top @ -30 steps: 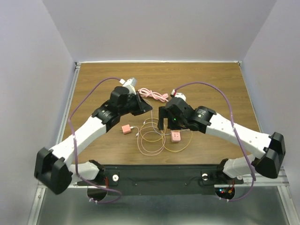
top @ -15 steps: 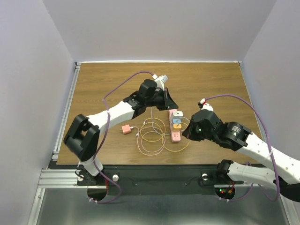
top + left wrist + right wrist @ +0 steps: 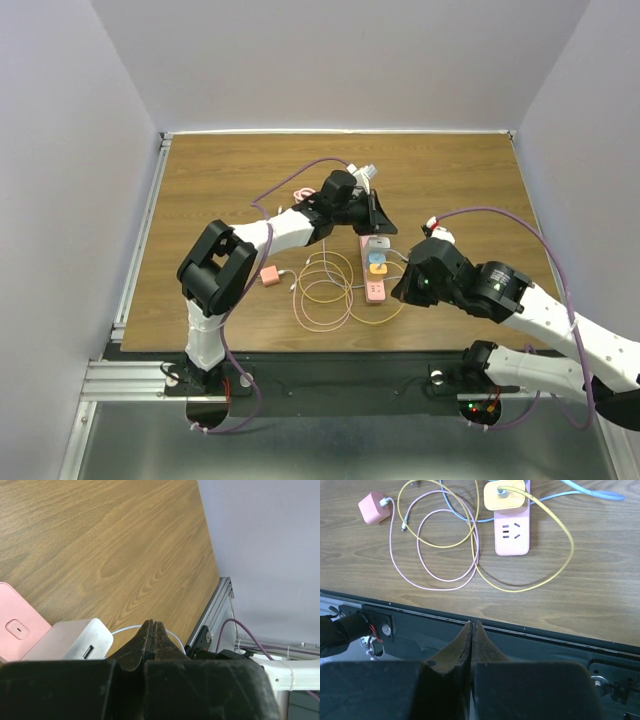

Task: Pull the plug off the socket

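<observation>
One socket holds three plugs, one adapter apart

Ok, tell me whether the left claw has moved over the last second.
Yes. The left claw has swung to the right, from well left of the power strip to its far end.

Top view: left gripper sits just above center, right gripper right of center and lower; on both, the 2 fingers are pressed together.
</observation>
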### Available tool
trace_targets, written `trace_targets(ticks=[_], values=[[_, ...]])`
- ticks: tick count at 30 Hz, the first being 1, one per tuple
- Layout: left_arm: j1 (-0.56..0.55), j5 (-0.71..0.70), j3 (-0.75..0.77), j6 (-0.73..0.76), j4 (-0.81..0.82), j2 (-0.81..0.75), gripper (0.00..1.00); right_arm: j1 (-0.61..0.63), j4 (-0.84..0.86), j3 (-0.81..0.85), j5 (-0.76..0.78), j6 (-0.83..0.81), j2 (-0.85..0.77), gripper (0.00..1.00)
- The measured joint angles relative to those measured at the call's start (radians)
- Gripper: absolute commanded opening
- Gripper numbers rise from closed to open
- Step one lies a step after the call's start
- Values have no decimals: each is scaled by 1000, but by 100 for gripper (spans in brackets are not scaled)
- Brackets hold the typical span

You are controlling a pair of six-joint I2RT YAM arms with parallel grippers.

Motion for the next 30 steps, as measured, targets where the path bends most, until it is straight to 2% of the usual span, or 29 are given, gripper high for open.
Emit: trace_targets(ticks=[13, 15, 16, 17, 18, 21, 22, 25, 30], values=[[16, 45, -156, -35, 159, 32, 0, 0, 31, -13, -9, -16, 90, 0], [18, 48, -180, -39, 203, 32, 0, 0, 45, -13, -6, -24, 122, 3], [18, 51, -195, -43, 231, 32, 0, 0, 51, -13, -2, -26, 141, 16], [20, 52, -201, -46, 243, 32, 0, 0, 55, -12, 2, -29, 148, 21], [24, 57, -213, -50, 277, 32, 0, 0, 60, -12, 9, -32, 167, 34], [35, 70, -257, -61, 341, 31, 0, 0, 71, 0, 32, -50, 224, 55], [39, 73, -270, -64, 364, 29, 0, 0, 73, 3, 39, -55, 239, 65], [53, 80, -323, -74, 431, 15, 0, 0, 77, 21, 68, -58, 301, 74], [66, 94, -360, -88, 493, 10, 0, 0, 85, 54, 107, -67, 400, 75]])
